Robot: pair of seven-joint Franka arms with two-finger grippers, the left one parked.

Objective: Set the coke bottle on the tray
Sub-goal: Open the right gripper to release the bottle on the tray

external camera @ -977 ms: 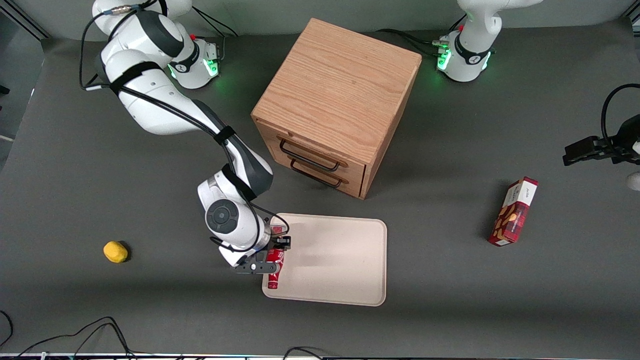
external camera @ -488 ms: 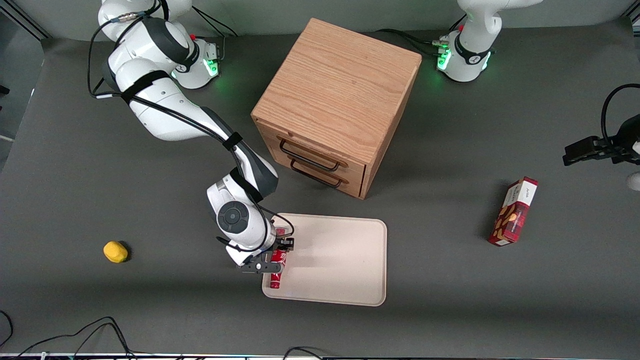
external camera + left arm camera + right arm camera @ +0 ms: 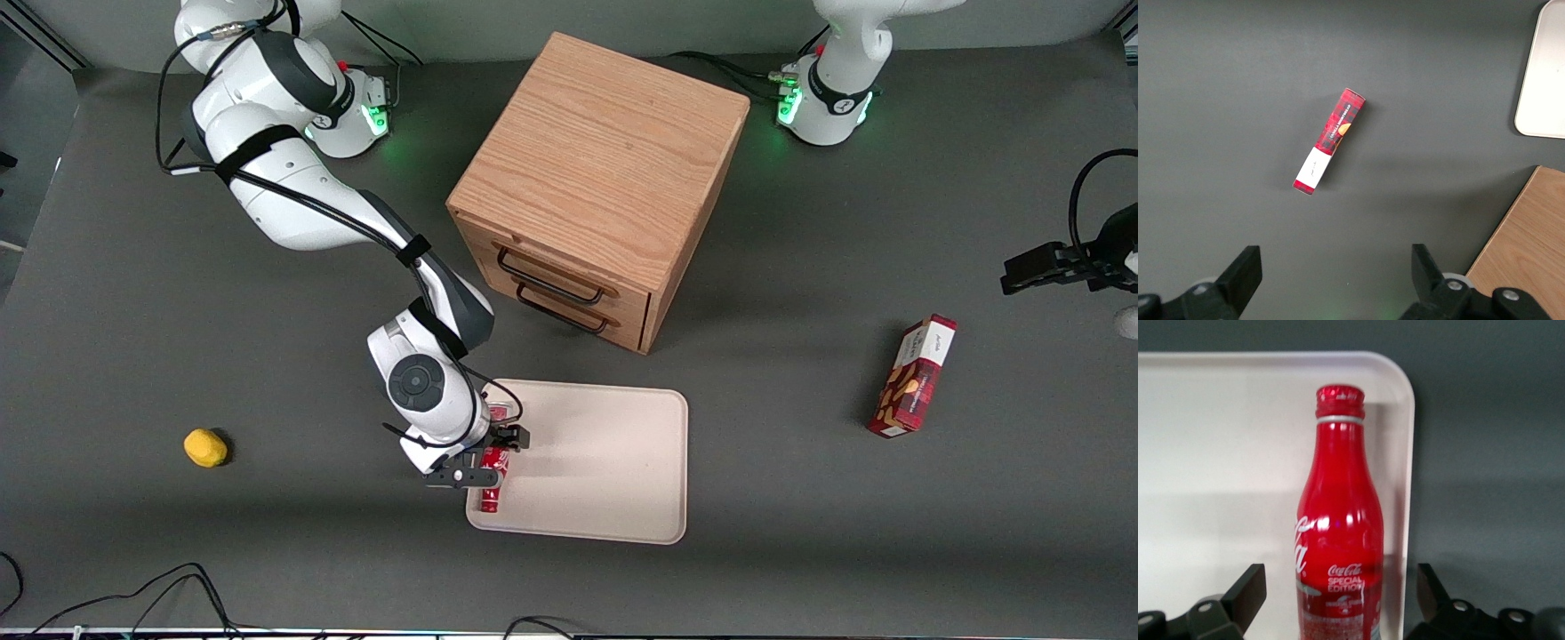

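One working arm reaches from its base down and toward the front camera, its wrist bent over the tray's (image 3: 605, 462) corner toward the working arm's end of the table. Its gripper (image 3: 492, 459) hangs there with the fingers (image 3: 1248, 593) spread apart on either side of the coke bottle (image 3: 491, 484), not touching it in the right wrist view. A dark grey mat covers the table (image 3: 178, 338); on it stand a wooden drawer cabinet (image 3: 596, 178), a red snack box (image 3: 914, 375) toward the parked arm's end and a small yellow object (image 3: 204, 447) toward the working arm's end. Lying flat on the tray just beside its rim, the bottle has its long axis running along that short edge, red cap (image 3: 1339, 401) pointing toward the front camera.
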